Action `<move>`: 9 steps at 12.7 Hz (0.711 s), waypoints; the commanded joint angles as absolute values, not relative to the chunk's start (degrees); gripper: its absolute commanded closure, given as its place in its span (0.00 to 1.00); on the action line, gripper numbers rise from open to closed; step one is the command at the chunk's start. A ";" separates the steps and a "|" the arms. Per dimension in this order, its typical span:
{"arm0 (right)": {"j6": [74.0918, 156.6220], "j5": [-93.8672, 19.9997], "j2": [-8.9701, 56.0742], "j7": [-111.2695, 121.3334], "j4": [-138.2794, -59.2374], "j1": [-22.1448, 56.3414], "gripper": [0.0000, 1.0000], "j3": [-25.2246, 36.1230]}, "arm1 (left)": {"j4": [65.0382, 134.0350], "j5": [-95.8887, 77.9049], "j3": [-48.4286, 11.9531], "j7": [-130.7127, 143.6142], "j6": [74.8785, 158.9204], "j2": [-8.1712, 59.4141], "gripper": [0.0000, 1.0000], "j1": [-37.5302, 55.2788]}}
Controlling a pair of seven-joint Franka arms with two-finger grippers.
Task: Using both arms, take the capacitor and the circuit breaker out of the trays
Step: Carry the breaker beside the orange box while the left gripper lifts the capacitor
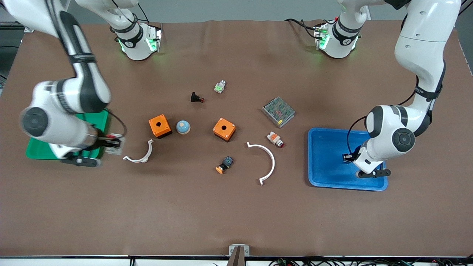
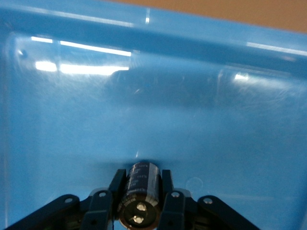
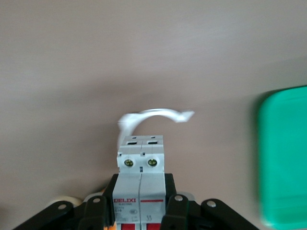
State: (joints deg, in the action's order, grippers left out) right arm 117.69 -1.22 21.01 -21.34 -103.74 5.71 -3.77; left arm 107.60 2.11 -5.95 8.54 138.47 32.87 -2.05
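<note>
My left gripper is low inside the blue tray, shut on the capacitor. In the left wrist view the black capacitor, its silvery end toward the camera, sits between the fingers of the left gripper just above the blue tray floor. My right gripper hangs over the table beside the green tray, shut on the white-grey breaker. In the right wrist view the right gripper clamps the breaker, with the green tray off to one side.
A small white curved piece lies just beside the right gripper and shows in the right wrist view. Mid-table lie two orange boxes, a blue dome, a grey power supply, a white-orange lamp, an orange-capped switch and a large white arc.
</note>
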 commanded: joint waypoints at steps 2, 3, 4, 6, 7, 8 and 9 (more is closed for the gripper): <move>122.24 -3.87 33.02 -36.87 -94.94 12.82 0.98 -2.99 | 108.11 2.81 -10.00 11.58 130.54 24.02 0.99 -1.85; 124.34 -3.78 35.22 -39.61 -94.14 14.31 0.98 -2.90 | 108.02 2.90 -12.37 14.91 127.82 22.08 0.99 -1.85; 126.45 -3.78 36.46 -40.51 -94.13 15.46 0.98 -2.90 | 108.10 2.90 -15.09 18.51 126.31 20.76 0.99 -1.85; 127.53 -3.78 37.26 -42.70 -94.13 15.56 0.89 -2.81 | 108.54 2.90 -20.71 27.29 126.04 20.04 0.99 -1.85; 127.36 -3.78 37.27 -44.28 -93.87 15.47 0.69 -2.90 | 108.46 2.99 -23.70 32.99 126.04 20.39 0.99 -1.50; 126.57 -3.78 37.18 -44.91 -92.56 15.21 0.31 -2.81 | 108.37 3.08 -25.64 38.01 126.12 20.83 0.99 -0.19; 125.52 -3.78 36.83 -44.91 -92.03 14.86 0.00 -2.81 | 108.37 3.08 -25.84 42.06 126.12 21.18 0.99 2.61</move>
